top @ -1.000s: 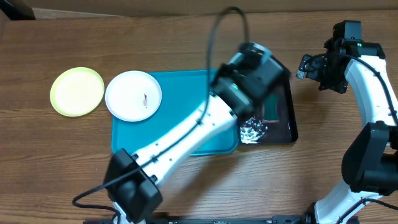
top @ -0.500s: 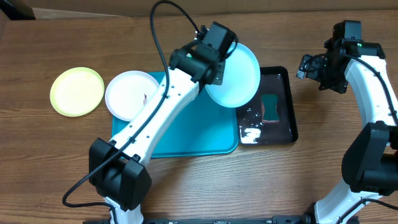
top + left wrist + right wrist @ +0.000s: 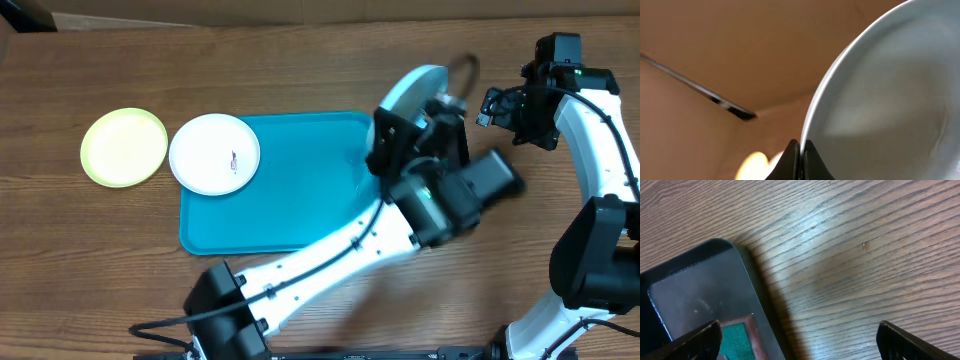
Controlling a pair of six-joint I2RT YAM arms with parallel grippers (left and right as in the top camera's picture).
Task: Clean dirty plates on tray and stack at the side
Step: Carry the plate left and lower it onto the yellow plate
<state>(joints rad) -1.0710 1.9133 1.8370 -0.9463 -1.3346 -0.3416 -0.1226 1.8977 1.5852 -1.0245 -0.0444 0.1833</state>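
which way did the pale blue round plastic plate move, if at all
Yes: the pale blue plate tipped on edge and shifted right, past the turquoise rectangular plastic tray's far-right corner.

Blur and blocked views
From overhead the left arm (image 3: 440,195) is motion-smeared, covering the turquoise tray (image 3: 270,180) at its 3 o'clock edge and part of the pale blue plate (image 3: 412,85); the right wrist view cuts the black tray (image 3: 695,300) off at 8 o'clock.
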